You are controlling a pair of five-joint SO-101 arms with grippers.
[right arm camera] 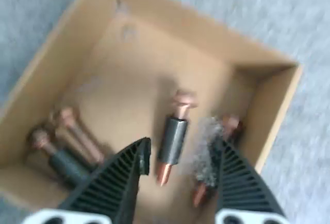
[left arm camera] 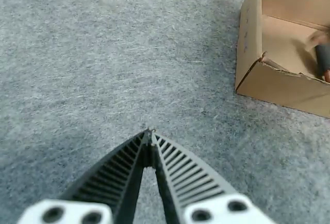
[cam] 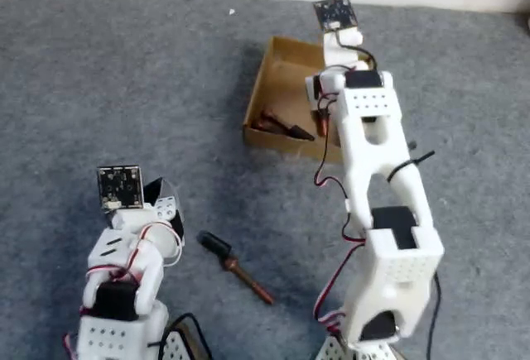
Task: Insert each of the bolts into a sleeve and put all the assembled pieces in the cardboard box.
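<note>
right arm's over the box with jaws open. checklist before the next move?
1. Empty right gripper: ok, jaws open, nothing held.
2. The piece below it is inside the cardboard box: ok.
3. That piece lies settled on the box floor: cannot tell, it is blurred.
4. Everything boxed: not ok, one bolt with sleeve lies on the carpet between the arms.
5. Ready left gripper: not ok for a pick, jaws shut and empty over bare carpet.
6. Box upright, open side up: ok.
</note>
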